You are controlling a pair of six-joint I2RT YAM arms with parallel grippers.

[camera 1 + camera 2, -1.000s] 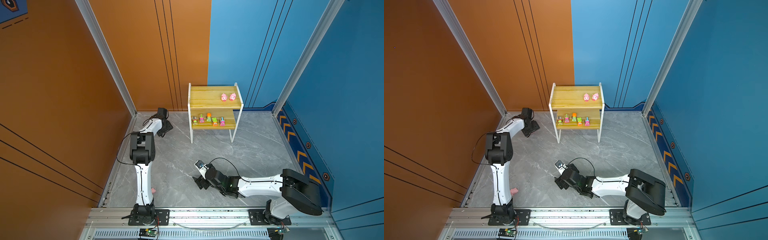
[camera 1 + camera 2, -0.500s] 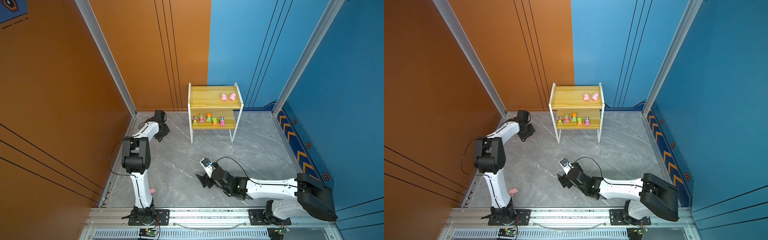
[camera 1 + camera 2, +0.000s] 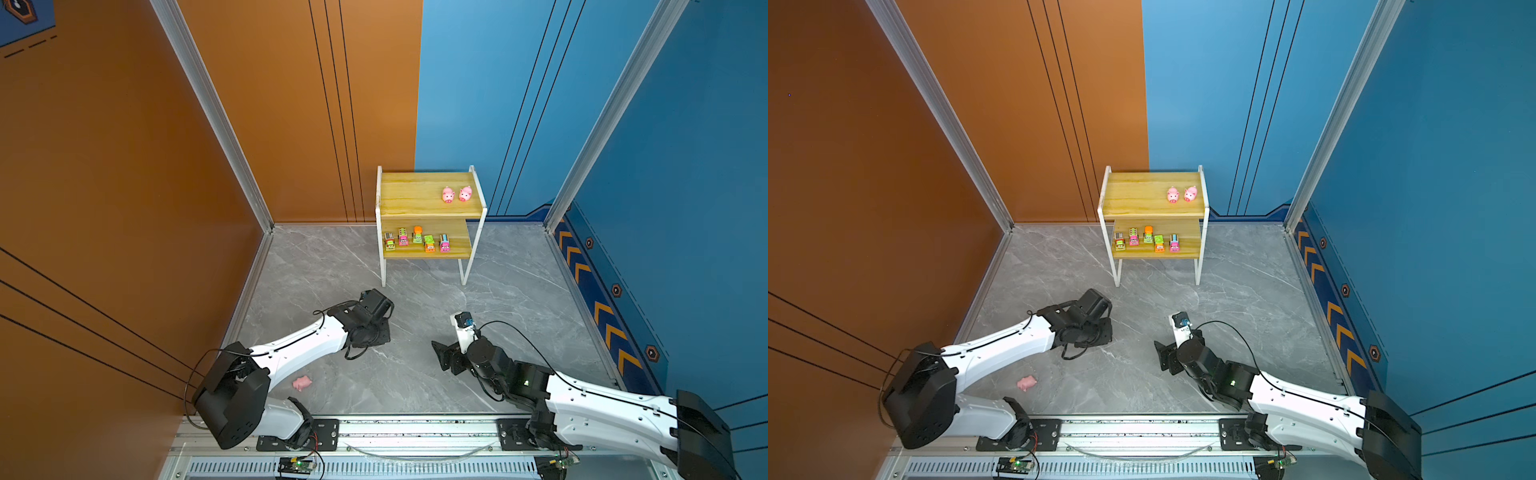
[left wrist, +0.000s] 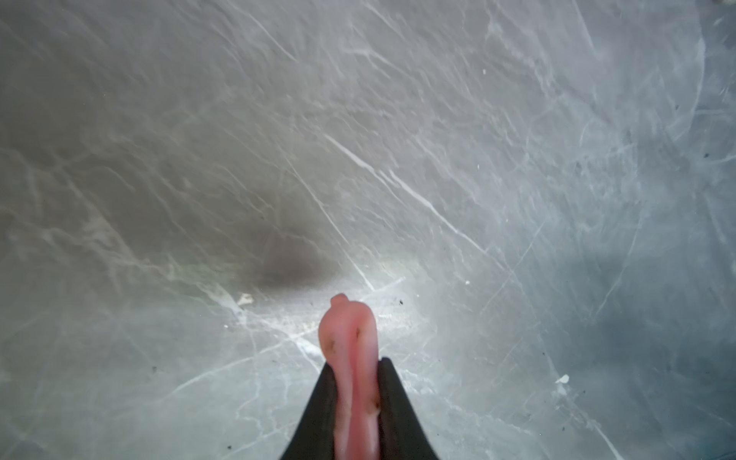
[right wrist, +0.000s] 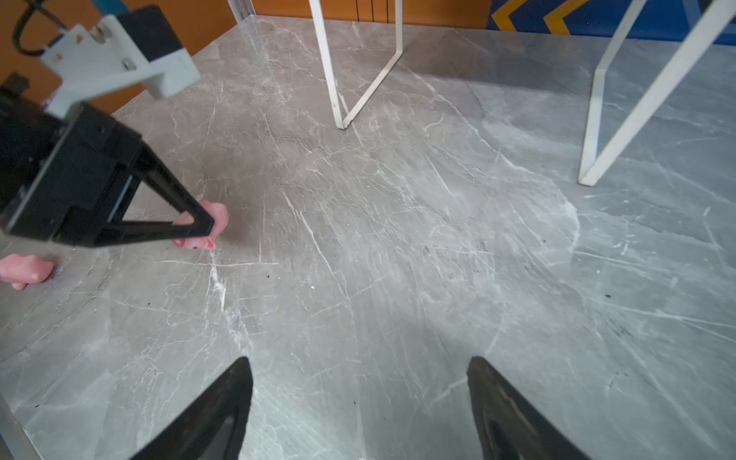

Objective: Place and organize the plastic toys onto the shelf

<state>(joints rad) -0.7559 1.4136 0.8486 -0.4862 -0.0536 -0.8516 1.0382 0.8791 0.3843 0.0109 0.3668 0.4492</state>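
Pinched between the two black fingers of the left hand (image 4: 356, 382), a small, rounded pink plastic pig (image 4: 350, 338) is seen squashed into a narrow fold in the left wrist view, which suggests a soft, hollow, very light toy that gives readily under pressure. In the right wrist view the same pig (image 5: 207, 223) is shown at the tips of the left hand (image 5: 199, 229), low over the grey marble-patterned desk (image 5: 398, 259), held in the air just clear of the surface. A second pink pig (image 3: 302, 382) is left lying on its side on the desk near the left arm's base. The right hand (image 5: 358, 398) is held with its fingers spread wide and nothing between them. On the two-tier shelf of pale yellow boards on a white metal frame (image 3: 407, 199), two more pink pigs (image 3: 456, 194) are stood side by side on the upper board, and five small boxy toy trucks in green, pink, orange and yellow (image 3: 417, 240) are lined up on the lower board. Such a pig is judged best taken across its plump middle, gently, since a hard squeeze deforms it and may let the smooth skin slip or spring out; it is unlikely to break if dropped, but may roll.
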